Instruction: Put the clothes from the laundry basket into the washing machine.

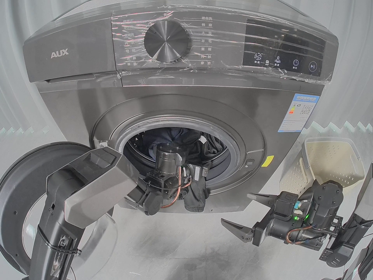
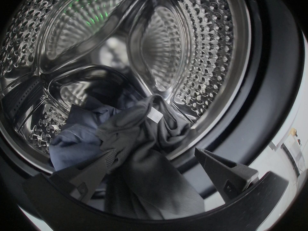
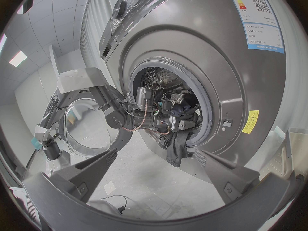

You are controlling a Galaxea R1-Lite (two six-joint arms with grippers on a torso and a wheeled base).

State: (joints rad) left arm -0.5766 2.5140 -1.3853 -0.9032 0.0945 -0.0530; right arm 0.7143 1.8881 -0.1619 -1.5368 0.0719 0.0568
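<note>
- Dark grey garment (image 2: 144, 177) is being draped over the washing machine (image 1: 194, 98) door rim, partly hanging outside, with the blue garment (image 2: 73, 138) lying deeper in the drum (image 2: 199, 48).
- Left gripper (image 2: 154, 152) is being held at the drum mouth, fingers spread, nothing clamped.
- Right gripper (image 1: 236, 208) is being held released, low before the machine, near the laundry basket (image 1: 330, 164).
- Door (image 1: 23, 183) is being held swung open, left side.
</note>
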